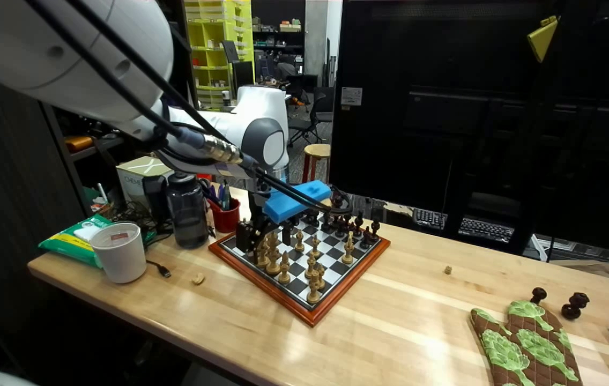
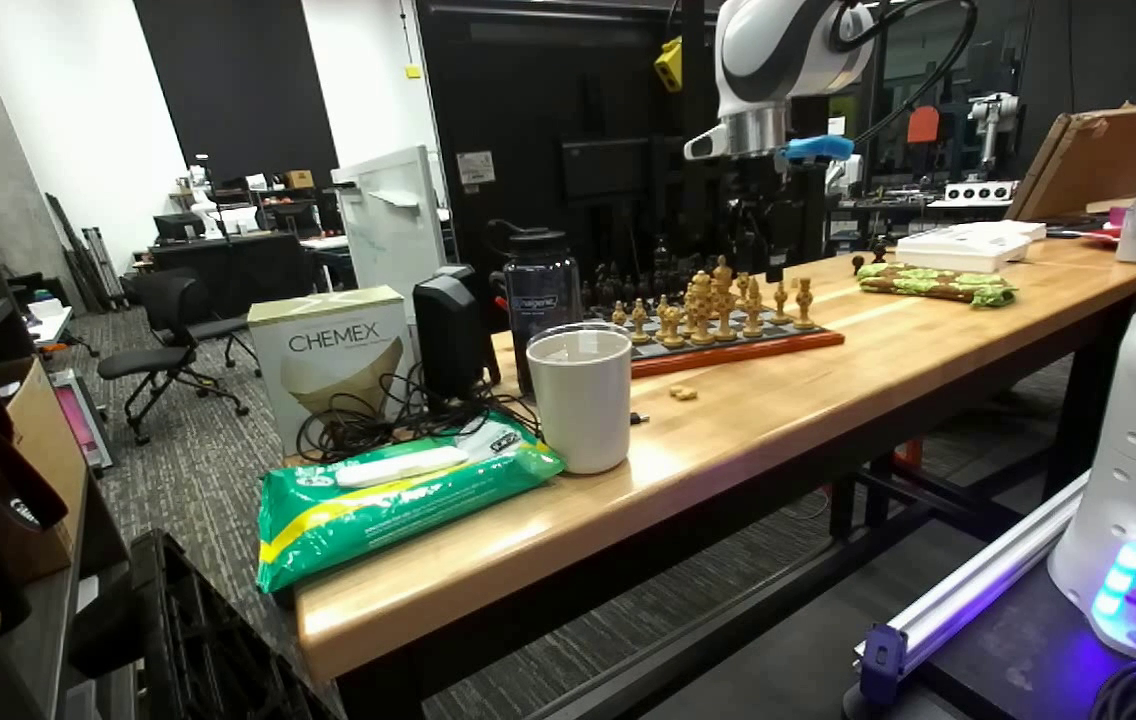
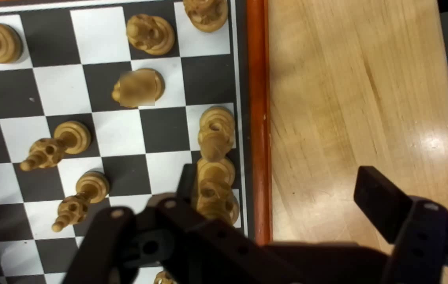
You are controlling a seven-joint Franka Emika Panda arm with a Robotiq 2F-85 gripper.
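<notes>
The claw (image 3: 280,190) partly hides light chess pieces (image 3: 216,189).

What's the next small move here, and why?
Probably ease the pincer slightly toward the middle of the chessboard before any lowering. In the wrist view its jaws stand open but look off-centre: one finger appears close beside pale chess pieces near the board's edge, while the other finger hangs over the wooden tabletop.

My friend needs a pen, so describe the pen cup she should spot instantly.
On the wooden table, find the chessboard. By its corner nearest the dark bottle stands the pen cup. Unlike the bottle and white cup, it's red and holds pens.
</notes>
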